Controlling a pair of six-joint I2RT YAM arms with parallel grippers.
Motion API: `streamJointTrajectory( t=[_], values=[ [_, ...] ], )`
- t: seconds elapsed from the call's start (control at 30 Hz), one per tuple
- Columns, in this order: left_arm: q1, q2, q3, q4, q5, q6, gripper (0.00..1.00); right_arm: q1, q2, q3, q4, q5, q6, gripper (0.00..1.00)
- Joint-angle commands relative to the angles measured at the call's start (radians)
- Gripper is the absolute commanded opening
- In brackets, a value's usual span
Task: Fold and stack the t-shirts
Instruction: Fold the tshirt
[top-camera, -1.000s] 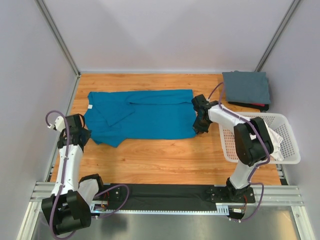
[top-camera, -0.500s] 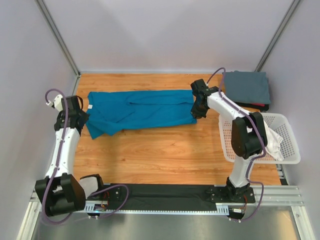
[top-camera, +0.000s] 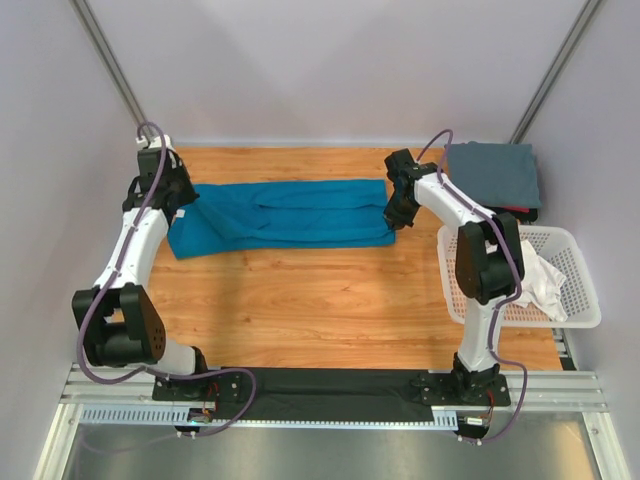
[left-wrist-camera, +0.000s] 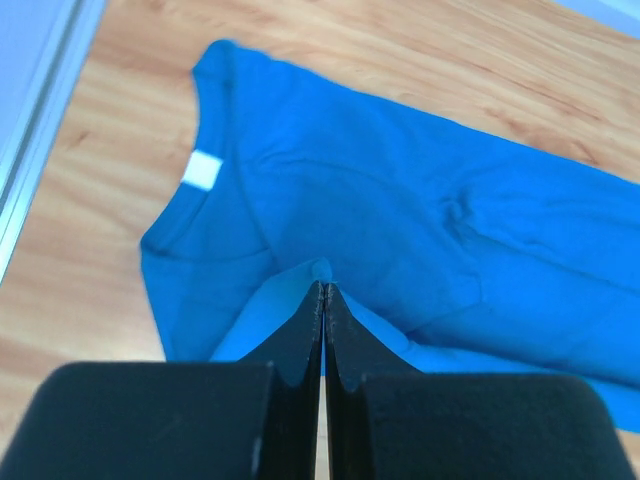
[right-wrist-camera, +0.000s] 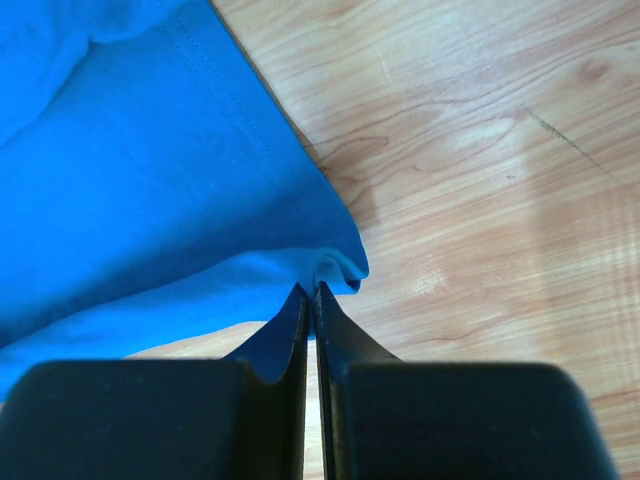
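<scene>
Carrying the near edge of the teal shirt (top-camera: 285, 212) up and over, both arms have swept to the far side of the desk (top-camera: 320, 300). The shirt now lies there as a narrow band, so the lengthwise fold looks nearly made. The left fingers (left-wrist-camera: 298, 335) pinch cloth near the collar, and the right fingers (right-wrist-camera: 285, 335) clamp the hem corner.

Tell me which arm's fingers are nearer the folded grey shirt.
Right. The right fingers, shut on the teal shirt's hem corner, sit just left of the grey shirt. The left fingers pinch the teal shirt's collar end, far to the left.
</scene>
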Motion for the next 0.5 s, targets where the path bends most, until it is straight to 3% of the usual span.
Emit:
streamJointTrajectory(
  t=[0.0,0.47],
  values=[
    [-0.027,0.042,0.066,0.063,0.098,0.160,0.00,-0.013,0.023,0.052,-0.017,-0.001,-0.013,0.00],
    [-0.072,0.188,0.175,0.098,0.187,0.255,0.00,-0.047,0.082,0.108,-0.017,-0.007,-0.027,0.00]
  ],
)
